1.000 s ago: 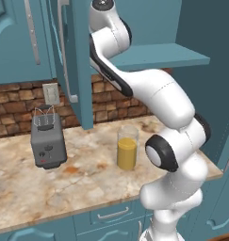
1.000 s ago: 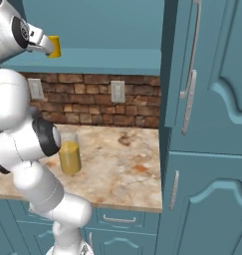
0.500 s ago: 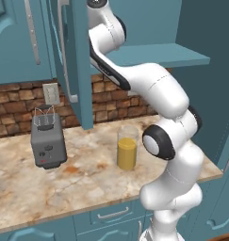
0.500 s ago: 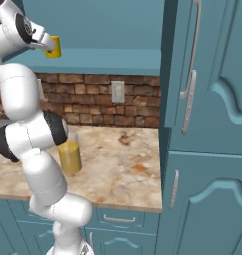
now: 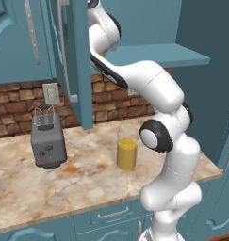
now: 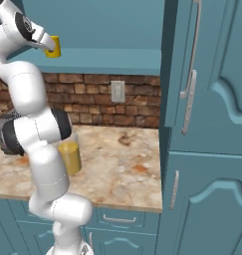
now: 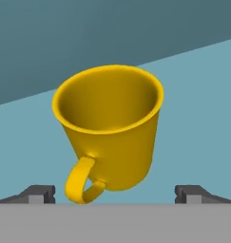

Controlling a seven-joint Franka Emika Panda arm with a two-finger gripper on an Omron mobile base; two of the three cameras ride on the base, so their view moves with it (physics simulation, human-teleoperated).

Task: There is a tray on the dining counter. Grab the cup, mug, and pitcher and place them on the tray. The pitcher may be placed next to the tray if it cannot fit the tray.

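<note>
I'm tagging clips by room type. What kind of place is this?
Most likely a home kitchen: a marbled counter on teal cabinets, a brick backsplash, a toaster, and a yellow mug on a cupboard shelf.

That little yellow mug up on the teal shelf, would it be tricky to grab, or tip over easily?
The small yellow mug looks rigid and empty, so probably light. Its smooth tapered wall may slip between the open gripper fingertips. Standing on a narrower base on the teal shelf, a sideways nudge would likely slide or tip it.
</note>
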